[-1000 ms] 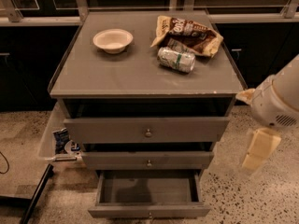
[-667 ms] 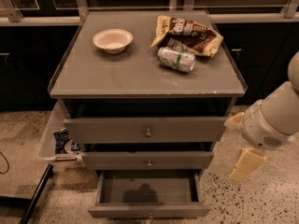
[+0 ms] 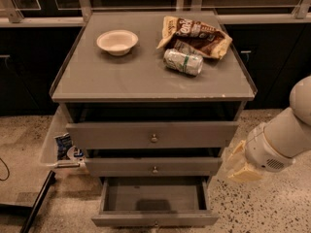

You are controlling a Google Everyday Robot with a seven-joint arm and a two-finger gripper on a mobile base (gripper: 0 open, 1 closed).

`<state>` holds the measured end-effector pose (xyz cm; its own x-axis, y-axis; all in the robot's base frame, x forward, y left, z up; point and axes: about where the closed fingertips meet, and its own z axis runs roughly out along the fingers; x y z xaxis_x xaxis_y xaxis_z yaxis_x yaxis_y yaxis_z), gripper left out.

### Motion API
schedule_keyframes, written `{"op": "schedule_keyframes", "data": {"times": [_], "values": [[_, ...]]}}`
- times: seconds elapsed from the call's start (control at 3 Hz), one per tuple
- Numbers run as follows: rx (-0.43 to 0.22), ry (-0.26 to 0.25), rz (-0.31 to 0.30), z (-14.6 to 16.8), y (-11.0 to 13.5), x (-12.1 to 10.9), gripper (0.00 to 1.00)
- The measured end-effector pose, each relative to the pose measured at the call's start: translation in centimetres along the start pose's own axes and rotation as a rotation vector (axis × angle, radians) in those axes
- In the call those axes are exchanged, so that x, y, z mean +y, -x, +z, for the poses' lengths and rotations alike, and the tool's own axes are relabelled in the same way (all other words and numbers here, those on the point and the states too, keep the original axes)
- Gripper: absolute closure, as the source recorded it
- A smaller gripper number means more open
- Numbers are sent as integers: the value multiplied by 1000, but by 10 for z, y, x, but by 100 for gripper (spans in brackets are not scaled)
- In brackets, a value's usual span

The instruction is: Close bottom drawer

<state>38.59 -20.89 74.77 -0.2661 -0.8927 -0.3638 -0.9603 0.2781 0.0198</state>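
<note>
The grey cabinet (image 3: pixel 146 81) has three drawers. The bottom drawer (image 3: pixel 154 220) is pulled far out, and its shallow empty box shows from above. Its slim front panel lies at the lower edge of the camera view, with a tiny knob at centre. The middle drawer (image 3: pixel 154 166) and the top drawer (image 3: pixel 153 136) stand out only slightly. My gripper (image 3: pixel 239 166), pale yellow on a white arm, hangs to the right of the cabinet at the height of the middle drawer. It is close to the cabinet's right side and holds nothing that I can see.
On the cabinet top lie a white bowl (image 3: pixel 117 41), a chip bag (image 3: pixel 197 33) and a can on its side (image 3: pixel 182 61). A clear bin with packets (image 3: pixel 63 147) stands left of the cabinet. A black bar (image 3: pixel 36 203) crosses the floor at lower left. Dark cupboards stand behind.
My arm has moved down and to the left, bringing the gripper closer to the cabinet's right side. The drawers have not moved.
</note>
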Motion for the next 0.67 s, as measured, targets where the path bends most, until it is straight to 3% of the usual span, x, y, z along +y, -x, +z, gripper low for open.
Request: {"op": "schedule_keyframes", "data": {"times": [0.33, 0.67], "values": [[0, 0, 0, 0, 0, 0, 88], [-37, -3, 11, 21, -7, 2, 100]]}}
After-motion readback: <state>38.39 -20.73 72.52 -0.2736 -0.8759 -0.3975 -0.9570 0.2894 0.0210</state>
